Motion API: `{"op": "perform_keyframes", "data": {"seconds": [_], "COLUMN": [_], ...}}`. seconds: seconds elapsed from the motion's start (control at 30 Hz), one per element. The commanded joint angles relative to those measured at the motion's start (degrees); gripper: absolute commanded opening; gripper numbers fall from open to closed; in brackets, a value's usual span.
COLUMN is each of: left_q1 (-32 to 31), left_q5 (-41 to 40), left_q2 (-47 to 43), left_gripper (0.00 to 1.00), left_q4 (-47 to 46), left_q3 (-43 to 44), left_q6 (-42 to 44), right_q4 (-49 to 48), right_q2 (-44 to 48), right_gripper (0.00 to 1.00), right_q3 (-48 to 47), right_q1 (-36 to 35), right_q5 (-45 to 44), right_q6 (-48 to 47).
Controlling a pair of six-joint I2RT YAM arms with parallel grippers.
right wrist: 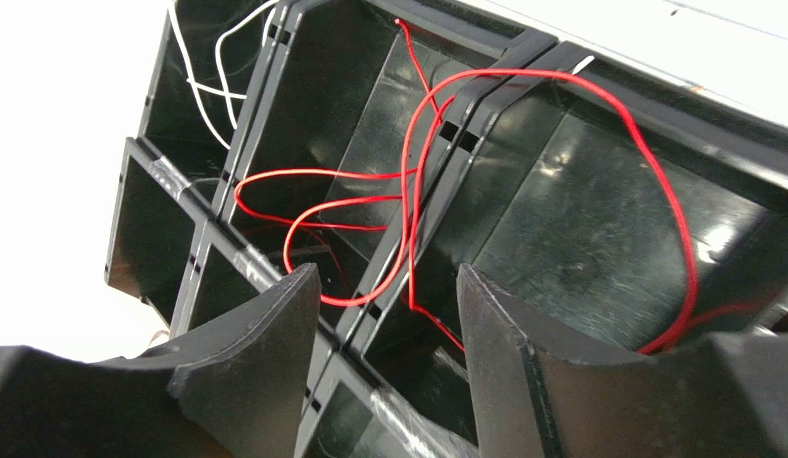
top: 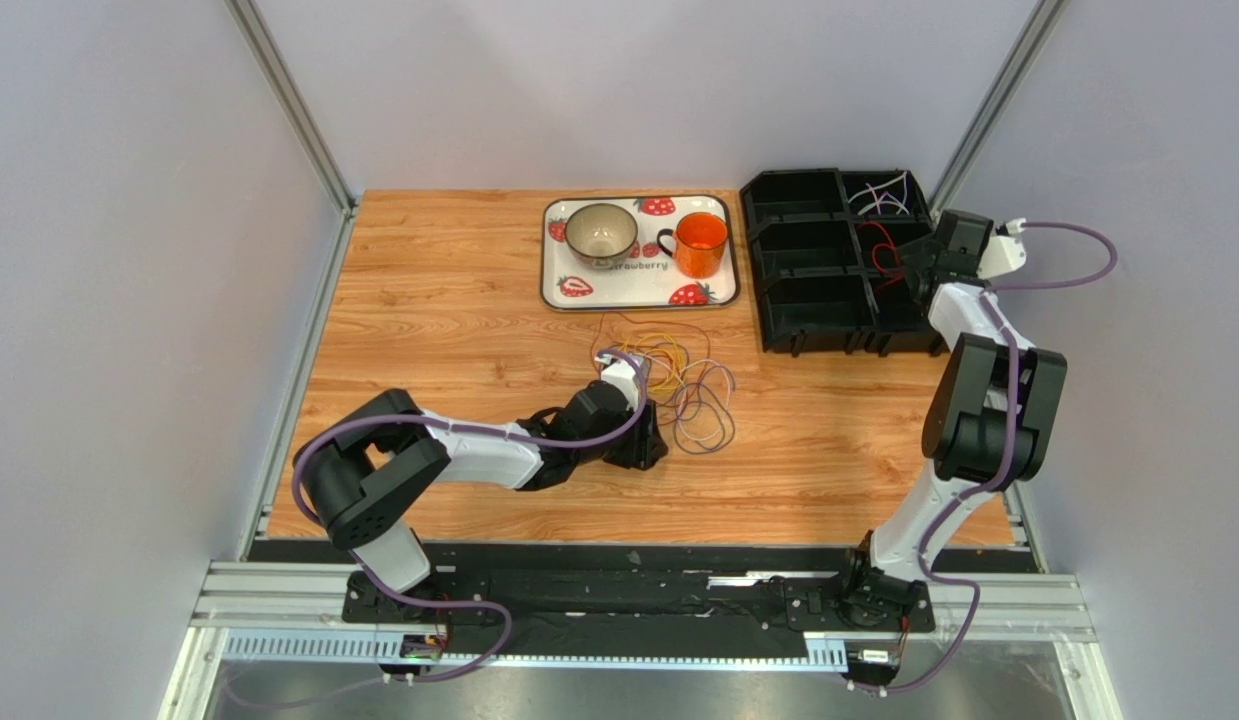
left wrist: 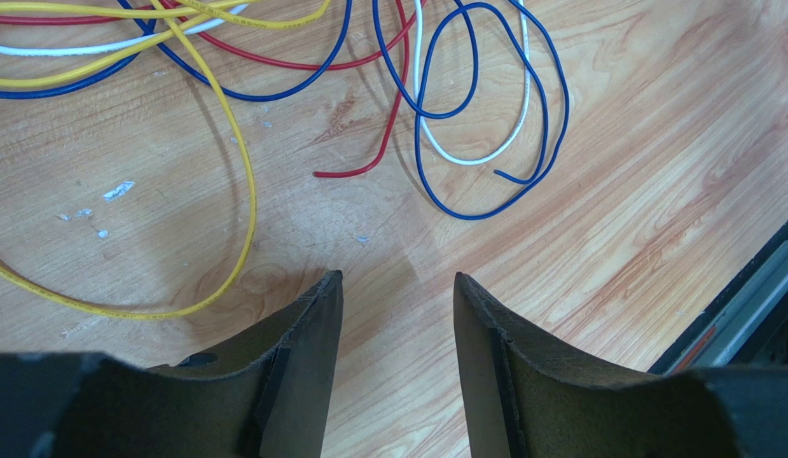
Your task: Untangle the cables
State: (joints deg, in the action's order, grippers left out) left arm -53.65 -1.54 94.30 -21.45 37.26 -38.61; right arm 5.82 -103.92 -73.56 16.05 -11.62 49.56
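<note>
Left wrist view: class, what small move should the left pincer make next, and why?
Probably ease forward to the loose end of the red cable: the left pincer stands open over the table, gripping nothing, that end just ahead.

**Non-task items on the table**

Wooden table (top: 430, 285). Strawberry-print tray (top: 640, 302) at far edge holds a beige bowl (top: 600, 231) on the left and an orange mug (top: 702, 243) on the right, handle toward bowl. Black compartment organizer (top: 810, 248) just right of tray.
</note>
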Motion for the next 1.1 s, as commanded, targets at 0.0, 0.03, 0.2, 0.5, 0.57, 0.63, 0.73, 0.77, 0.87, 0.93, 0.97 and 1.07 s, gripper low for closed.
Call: {"op": "perform_keyframes", "data": {"seconds": [0.0, 0.03, 0.2, 0.5, 0.57, 0.63, 0.73, 0.77, 0.87, 0.93, 0.97, 1.07], "left_q1": [-0.3, -0.3, -0.3, -0.3, -0.3, -0.3, -0.3, -0.3, -0.3, -0.3, -0.3, -0.3], "left_q5": [0.0, -0.1, -0.1, 0.0, 0.0, 0.0, 0.0, 0.1, 0.1, 0.0, 0.0, 0.0], "left_q2": [0.6, 0.7, 1.1, 1.4, 1.5, 1.4, 1.5, 1.7, 1.7, 1.7, 1.8, 1.8], "left_gripper": [0.55, 0.55, 0.55, 0.55, 0.55, 0.55, 0.55, 0.55, 0.55, 0.55, 0.55, 0.55], "left_q4": [-0.1, 0.1, 0.6, 1.1, 1.1, 1.1, 1.1, 1.2, 1.2, 1.3, 1.3, 1.4], "left_q3": [2.4, 2.6, 3.2, 3.5, 3.5, 3.5, 3.6, 3.6, 3.7, 3.8, 3.8, 3.9], "left_q6": [1.1, 1.2, 1.3, 1.3, 1.3, 1.4, 1.3, 1.4, 1.3, 1.3, 1.3, 1.3], "right_q4": [-0.6, -0.5, -0.5, -0.6, -0.7, -0.7, -0.7, -0.7, -1.0, -1.4, -1.3, -1.3], "right_q2": [-2.5, -3.0, -4.5, -5.9, -6.1, -6.4, -7.0, -7.2, -8.0, -8.5, -8.8, -9.4], "right_gripper": [0.57, 0.56, 0.51, 0.37, 0.37, 0.37, 0.37, 0.37, 0.37, 0.37, 0.37, 0.37], "right_q3": [-3.7, -4.3, -5.4, -5.5, -5.5, -5.6, -6.2, -6.8, -7.6, -8.3, -8.5, -8.9], "right_q1": [0.4, 0.5, 0.6, 1.2, 1.3, 1.4, 1.6, 1.5, 1.6, 1.6, 1.6, 1.6], "right_q5": [1.2, 1.2, 1.3, 1.9, 2.3, 2.4, 2.5, 2.6, 2.7, 2.9, 2.9, 2.4], "right_q6": [2.5, 2.6, 3.0, 2.8, 2.8, 2.7, 2.6, 2.5, 2.1, 1.7, 1.4, 1.3]}}
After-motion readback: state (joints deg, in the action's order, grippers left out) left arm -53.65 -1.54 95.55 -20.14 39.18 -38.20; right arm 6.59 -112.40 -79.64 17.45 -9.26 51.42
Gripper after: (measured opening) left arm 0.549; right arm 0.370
